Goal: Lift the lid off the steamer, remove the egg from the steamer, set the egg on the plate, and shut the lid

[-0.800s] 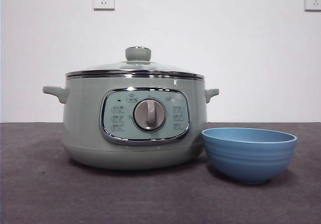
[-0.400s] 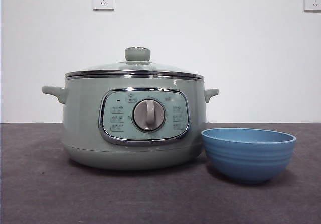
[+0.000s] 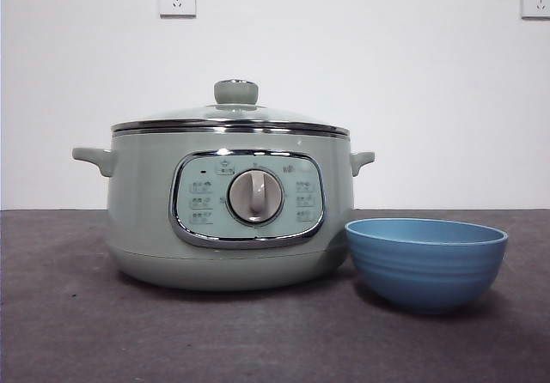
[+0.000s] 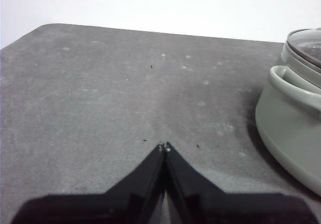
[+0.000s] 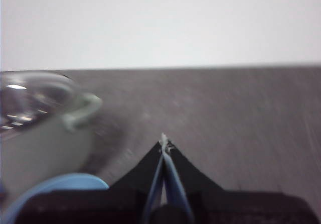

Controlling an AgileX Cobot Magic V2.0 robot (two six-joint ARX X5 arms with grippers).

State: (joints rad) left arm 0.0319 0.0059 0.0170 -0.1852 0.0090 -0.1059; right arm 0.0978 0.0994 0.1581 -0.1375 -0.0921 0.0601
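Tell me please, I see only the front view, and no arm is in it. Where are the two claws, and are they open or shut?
Observer: The left claw is shut, above bare table beside the steamer, near one side handle.
Operator: And the right one?
Observer: The right claw is also shut and holds nothing. Its picture is blurred.
Operator: What is near it?
Observer: The plate is close beside it, and the lid rests on the steamer beyond.
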